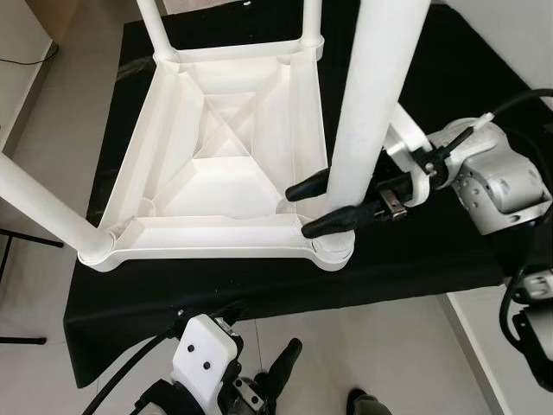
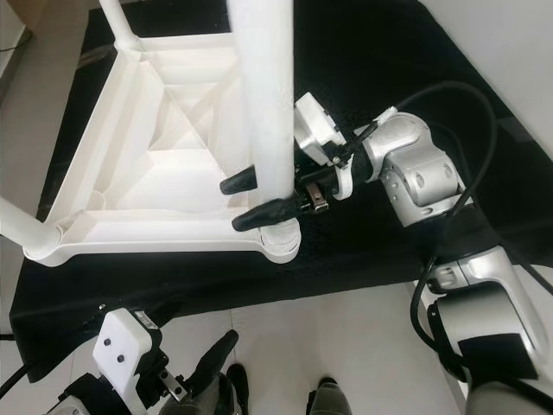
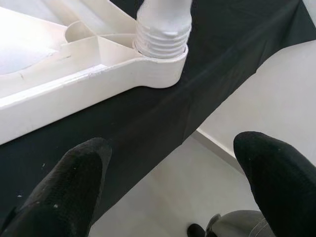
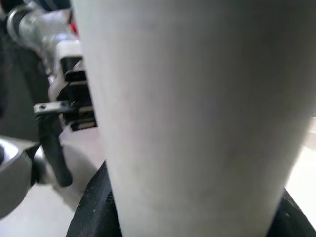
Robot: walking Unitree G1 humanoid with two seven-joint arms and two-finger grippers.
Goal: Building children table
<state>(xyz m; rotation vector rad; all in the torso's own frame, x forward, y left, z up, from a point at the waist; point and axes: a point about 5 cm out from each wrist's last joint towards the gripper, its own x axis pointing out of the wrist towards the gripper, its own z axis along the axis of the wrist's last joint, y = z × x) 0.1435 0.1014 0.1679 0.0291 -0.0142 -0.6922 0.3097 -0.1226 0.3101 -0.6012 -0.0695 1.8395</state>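
A white plastic children's table [image 1: 216, 173] lies upside down on a black cloth [image 1: 415, 259]. Legs stand up from its corners. My right gripper [image 1: 302, 210] is shut on the near-right leg [image 1: 371, 104], its two black fingers clasping the leg just above the corner socket [image 1: 333, 246]. In the right wrist view that leg [image 4: 197, 113] fills the space between the fingers. My left gripper [image 1: 259, 385] hangs open below the cloth's near edge, over the floor. In the left wrist view, the leg's threaded base [image 3: 162, 34] sits in the socket beyond the open fingers [image 3: 74, 182].
The near-left leg [image 1: 43, 203] and two far legs [image 1: 154, 26] rise toward the camera. Pale floor tiles [image 1: 389, 346] lie in front of the cloth. A thin black stand foot [image 1: 26, 238] is at the left, and a cable [image 1: 26, 60] runs along the floor there.
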